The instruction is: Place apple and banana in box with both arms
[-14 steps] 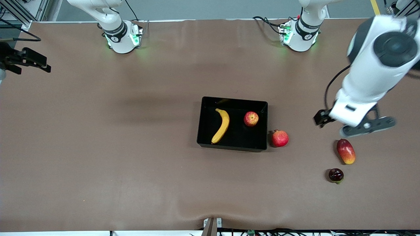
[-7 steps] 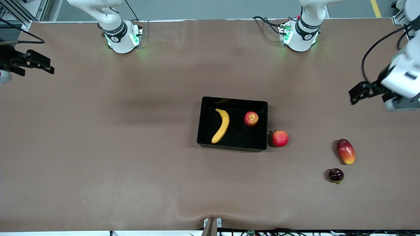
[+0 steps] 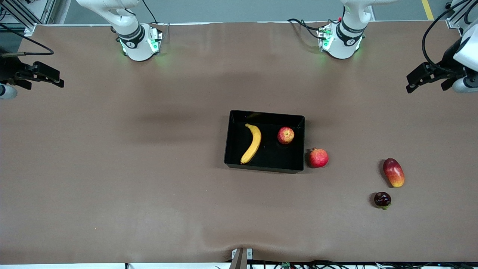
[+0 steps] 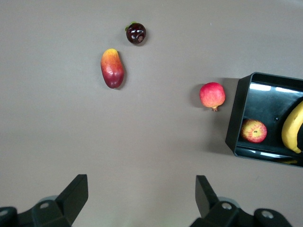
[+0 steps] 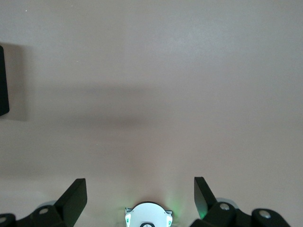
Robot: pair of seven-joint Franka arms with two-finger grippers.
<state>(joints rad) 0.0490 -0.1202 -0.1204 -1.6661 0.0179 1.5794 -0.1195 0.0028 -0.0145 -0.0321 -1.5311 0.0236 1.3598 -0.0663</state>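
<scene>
Table (image 3: 112, 168) w/ box (image 3: 264, 167) mid-way btwn both grippers, well apart from each. Left gripper (image 3: 429, 76) has swung up and off the loose fruit to the table's edge at its own end, jaws wide, empty. Right gripper (image 3: 39, 76) barely shifted at its end, also spread, empty. Banana (image 3: 253, 143) and apple (image 3: 285, 135) lie in box, so task looks done, arms retiring.

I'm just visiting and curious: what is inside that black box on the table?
Inside the box lie the banana and the apple, apart from each other. The floor beneath each fruit is covered.
</scene>
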